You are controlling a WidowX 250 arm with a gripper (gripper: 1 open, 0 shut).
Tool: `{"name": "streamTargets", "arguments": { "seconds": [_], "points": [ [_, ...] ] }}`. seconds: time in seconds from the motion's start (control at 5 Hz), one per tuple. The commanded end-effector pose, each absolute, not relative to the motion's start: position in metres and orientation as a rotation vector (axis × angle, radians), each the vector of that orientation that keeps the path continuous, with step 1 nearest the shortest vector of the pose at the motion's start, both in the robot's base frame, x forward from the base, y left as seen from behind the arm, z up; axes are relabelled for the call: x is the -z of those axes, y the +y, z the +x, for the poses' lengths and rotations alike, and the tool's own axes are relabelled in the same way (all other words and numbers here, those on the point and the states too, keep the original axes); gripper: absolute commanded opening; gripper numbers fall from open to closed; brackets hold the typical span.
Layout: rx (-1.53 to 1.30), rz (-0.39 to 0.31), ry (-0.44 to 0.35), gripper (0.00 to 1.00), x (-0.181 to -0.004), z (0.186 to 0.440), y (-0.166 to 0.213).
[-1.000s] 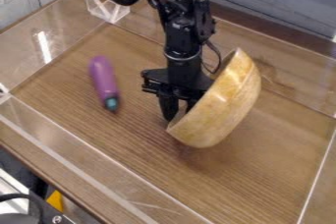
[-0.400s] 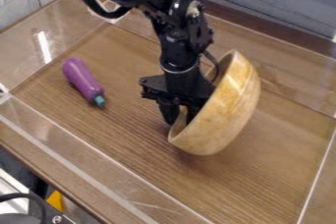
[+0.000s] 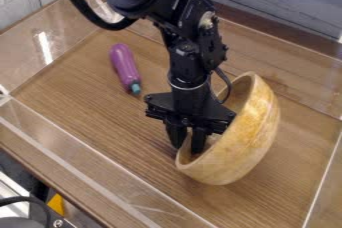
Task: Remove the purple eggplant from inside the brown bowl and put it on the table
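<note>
The purple eggplant (image 3: 124, 69) lies flat on the table (image 3: 94, 137), outside the bowl, with its teal stem end pointing toward the front. It is left of and behind the gripper, clear of it. The brown bowl (image 3: 247, 132) is tipped up on its side, its tan inside facing left toward the arm. My gripper (image 3: 191, 144) points straight down, its fingers straddling the bowl's left rim and closed on it. Nothing shows inside the bowl.
Clear acrylic walls (image 3: 47, 42) run along the table's left, back and front edges. The black arm (image 3: 181, 32) reaches down from the back left. A grey plank wall stands behind the table.
The arm and tipped bowl have moved toward the front right. The eggplant now lies farther back and right than half a second ago. The fingers have stayed about as they were.
</note>
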State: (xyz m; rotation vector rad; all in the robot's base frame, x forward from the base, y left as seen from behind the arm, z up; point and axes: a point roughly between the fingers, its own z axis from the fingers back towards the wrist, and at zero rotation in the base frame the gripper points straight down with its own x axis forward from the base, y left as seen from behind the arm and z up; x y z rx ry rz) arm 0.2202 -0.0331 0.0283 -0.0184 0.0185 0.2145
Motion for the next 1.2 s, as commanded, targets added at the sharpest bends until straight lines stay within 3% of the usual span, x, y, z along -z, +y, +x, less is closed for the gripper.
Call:
{"name": "streamTargets", "arguments": {
  "seconds": [0.0, 0.4, 1.0],
  "points": [
    [-0.165, -0.021, 0.015, 0.00, -0.034, 0.219, -0.039],
    [-0.199, -0.021, 0.023, 0.00, -0.031, 0.220, -0.067],
    [-0.199, -0.038, 0.030, 0.00, -0.061, 0.217, -0.070]
  ]
}}
